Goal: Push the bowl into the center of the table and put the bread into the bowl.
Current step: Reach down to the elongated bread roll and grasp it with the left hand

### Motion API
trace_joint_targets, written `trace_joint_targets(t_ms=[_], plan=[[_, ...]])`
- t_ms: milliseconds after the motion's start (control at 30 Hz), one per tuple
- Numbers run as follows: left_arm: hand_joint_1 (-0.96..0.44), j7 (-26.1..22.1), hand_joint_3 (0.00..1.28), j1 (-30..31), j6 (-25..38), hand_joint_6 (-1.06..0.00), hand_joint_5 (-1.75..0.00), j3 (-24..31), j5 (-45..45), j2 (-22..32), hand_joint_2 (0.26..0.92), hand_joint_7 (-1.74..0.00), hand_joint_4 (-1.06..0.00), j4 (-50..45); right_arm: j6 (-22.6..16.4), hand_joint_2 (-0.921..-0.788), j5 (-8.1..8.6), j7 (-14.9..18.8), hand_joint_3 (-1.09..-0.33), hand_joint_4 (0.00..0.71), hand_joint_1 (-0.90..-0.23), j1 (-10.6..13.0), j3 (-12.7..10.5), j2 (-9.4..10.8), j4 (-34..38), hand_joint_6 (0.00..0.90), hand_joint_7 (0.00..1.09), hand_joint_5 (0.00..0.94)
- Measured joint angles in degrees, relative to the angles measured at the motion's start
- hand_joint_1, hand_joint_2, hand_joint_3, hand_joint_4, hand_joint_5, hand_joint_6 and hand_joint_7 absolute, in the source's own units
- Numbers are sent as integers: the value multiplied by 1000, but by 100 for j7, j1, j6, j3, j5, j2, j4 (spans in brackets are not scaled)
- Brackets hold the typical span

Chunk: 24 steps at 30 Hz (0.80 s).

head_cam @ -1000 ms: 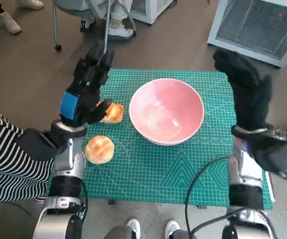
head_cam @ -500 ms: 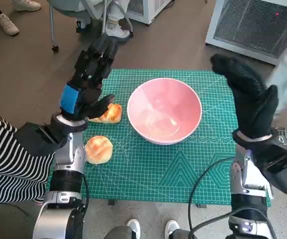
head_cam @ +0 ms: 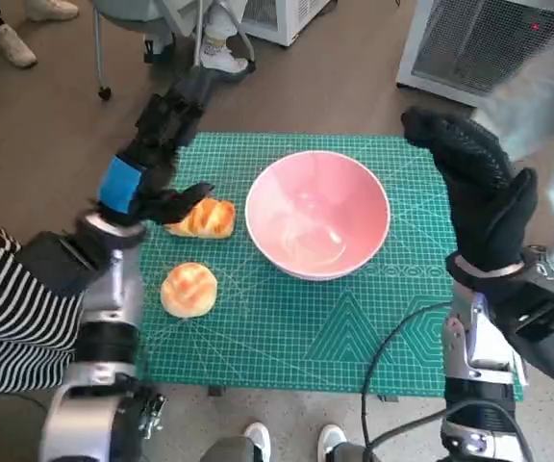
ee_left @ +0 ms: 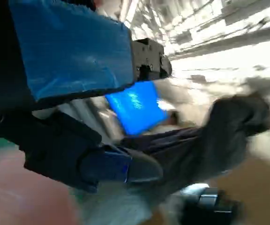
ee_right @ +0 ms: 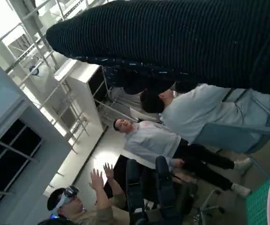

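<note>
Bowl (head_cam: 317, 214) sits mid-table, bread (head_cam: 202, 218) at its 9 o'clock. Left hand (head_cam: 148, 159) hovers spread and empty beside it, right hand (head_cam: 479, 192) open too. Bread looks soft and light, so pinch its sides gently.

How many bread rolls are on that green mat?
2. One bread roll lies beside the pink bowl, by the left robot hand; the other roll lies nearer the robot.

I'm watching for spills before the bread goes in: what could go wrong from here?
The left hand hovers open beside the long bread roll; a loose grasp could knock it toward the mat's left edge. The round bun lies close to that forearm and could be swept off. The right hand is raised near the pink bowl; a hard push might send it past center.
</note>
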Motion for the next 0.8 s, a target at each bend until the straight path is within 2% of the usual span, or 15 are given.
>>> trace_joint_targets(t_ms=[33,100,133,233,333,367,433,533,800], plan=[[-676,113,102,-18,20,-117,-2,-33,208,125,919,-152,-86,9,1,-921,0,0,-626,194,-766,1,-2,-2,-7,240,278,8],[-622,369,43,-97,115,-119,-1,-162,703,458,878,-118,-82,44,7,-921,-2,0,-626,194,-766,4,-2,-7,-34,233,278,8],[-552,455,30,-145,184,-120,-1,-242,924,626,836,-107,-81,73,17,-921,-4,-1,-626,194,-766,9,-1,-7,-50,228,278,8],[-392,510,15,-355,457,-136,-2,-479,1408,1068,764,-93,-84,205,37,-921,-8,-5,-629,195,-763,34,-3,-11,-76,220,279,7],[-259,512,7,-543,638,-155,-5,-639,1628,1329,731,-86,-92,328,58,-921,-11,-13,-633,195,-757,61,-2,-13,-96,215,281,6],[-243,511,6,-598,670,-158,-5,-687,1680,1390,728,-84,-93,370,65,-921,-11,-16,-634,195,-756,67,-2,-13,-101,214,282,6],[-104,476,4,-712,755,-182,-5,-811,1760,1492,721,-71,-102,474,82,-921,-12,-22,-643,195,-752,79,-2,-13,-112,210,285,6],[-14,296,4,-889,985,-203,-2,-1034,1875,1600,719,-55,-107,637,101,-921,-13,-29,-652,194,-751,93,0,-12,-112,204,288,4],[89,-163,6,-1245,1786,-232,0,-1664,2256,1613,727,-35,-102,932,181,-921,-20,-108,-666,186,-753,195,1,-5,-180,193,294,0]])
